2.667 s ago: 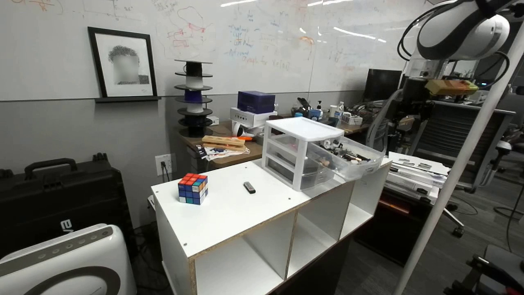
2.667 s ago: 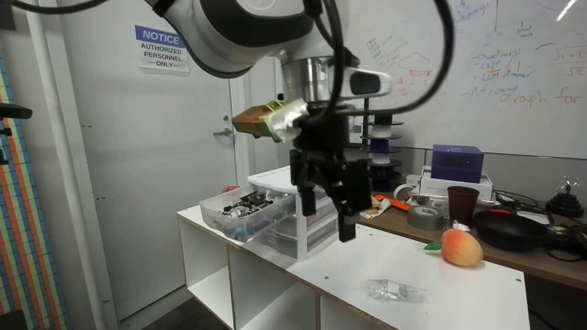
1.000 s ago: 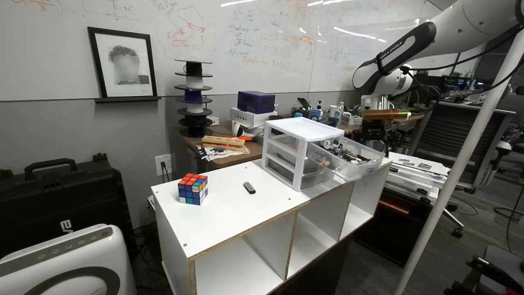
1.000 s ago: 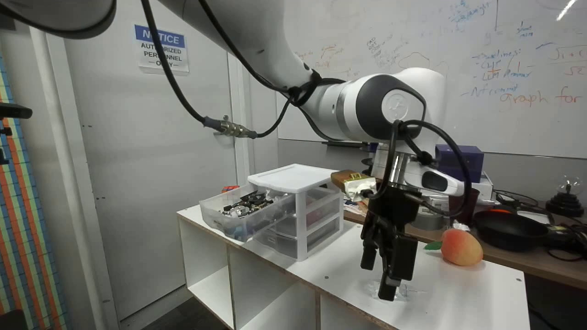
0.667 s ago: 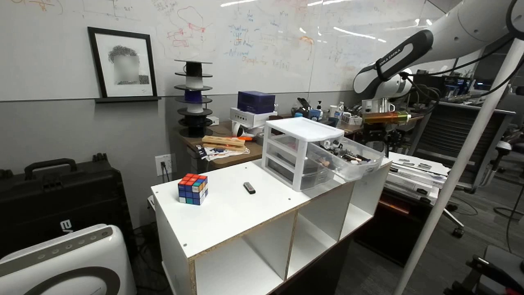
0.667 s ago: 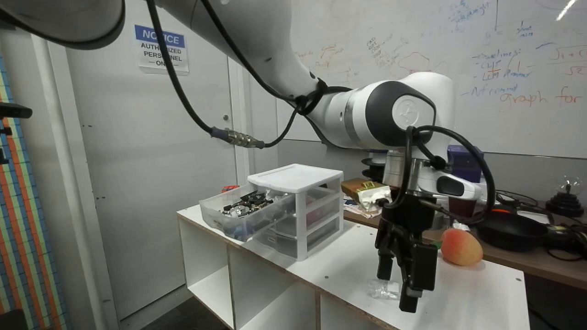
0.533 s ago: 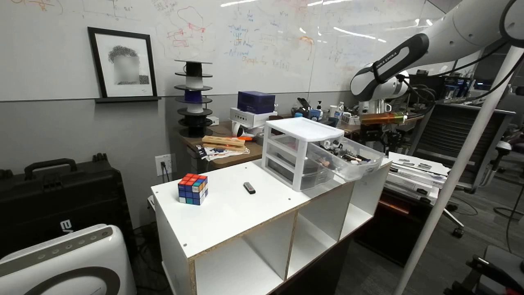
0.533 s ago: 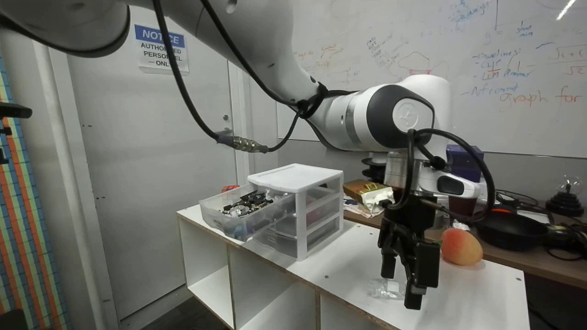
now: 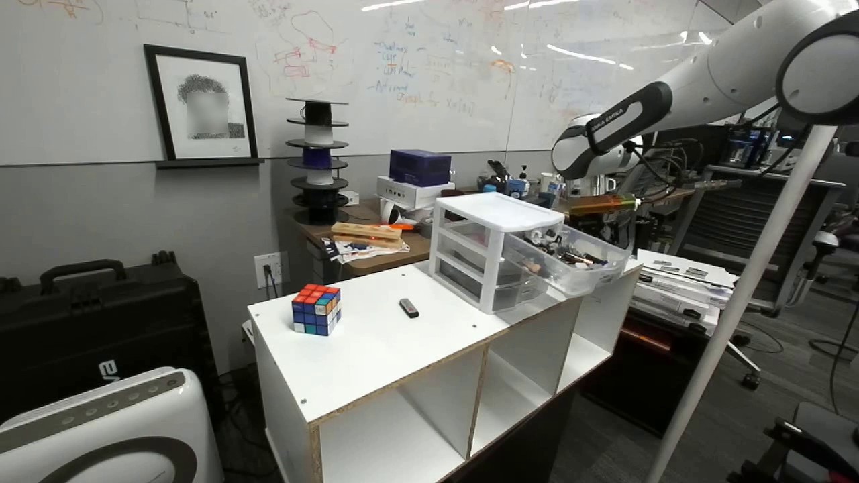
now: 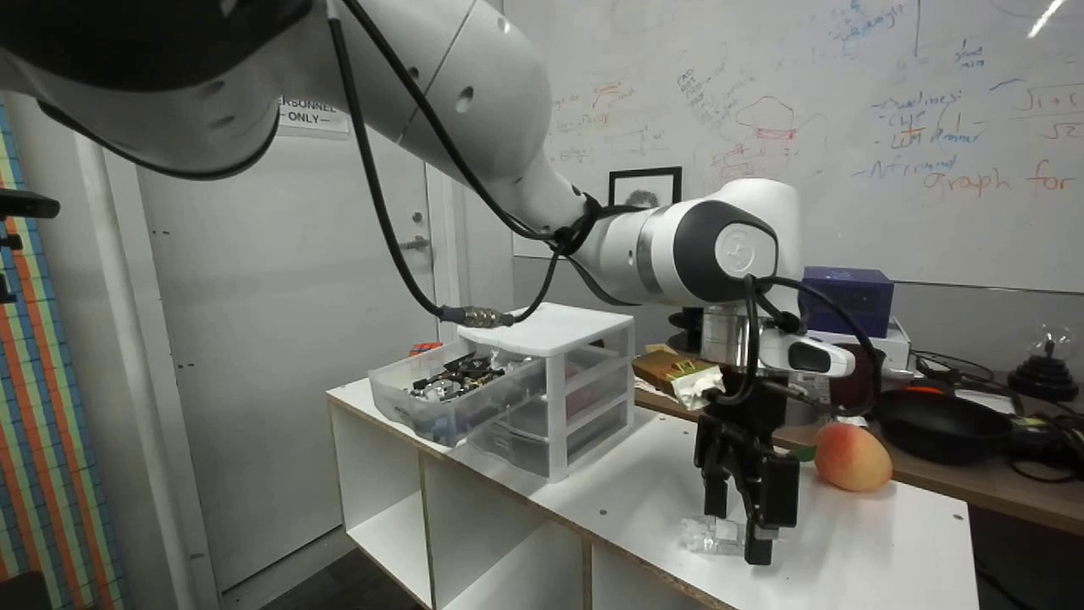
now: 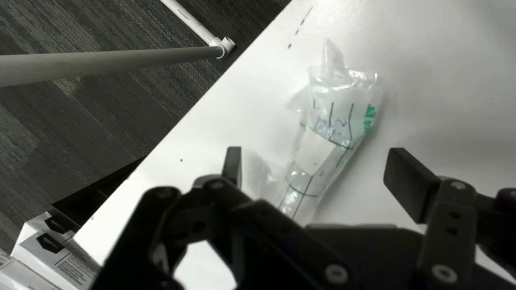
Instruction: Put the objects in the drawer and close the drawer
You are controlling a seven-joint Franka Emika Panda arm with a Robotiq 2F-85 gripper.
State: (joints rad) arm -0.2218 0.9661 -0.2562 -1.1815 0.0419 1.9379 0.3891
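Note:
A clear plastic package (image 10: 713, 535) with a pale label lies on the white shelf top. It fills the middle of the wrist view (image 11: 342, 114). My gripper (image 10: 737, 529) is open, pointing down over the package; in the wrist view the gripper (image 11: 316, 171) has its fingers apart on either side of it, nothing clamped. The white drawer unit (image 10: 550, 326) has its top drawer (image 10: 423, 424) pulled out, holding small dark and metallic items; this drawer (image 9: 597, 278) shows in both exterior views. A peach (image 10: 851, 457), a Rubik's cube (image 9: 315, 308) and a small black remote (image 9: 409, 307) sit on the shelf top.
The white shelf (image 9: 362, 355) has an edge above open compartments. Behind it a desk holds a black pan (image 10: 940, 428) and a purple box (image 10: 847, 296). A white pole (image 9: 751, 288) stands near the shelf; it also shows in the wrist view (image 11: 113, 62).
My gripper has come down from beside the drawer unit to the package, staying open. In the last half second it shifts only slightly while the upper arm sinks. The drawer and objects have not moved.

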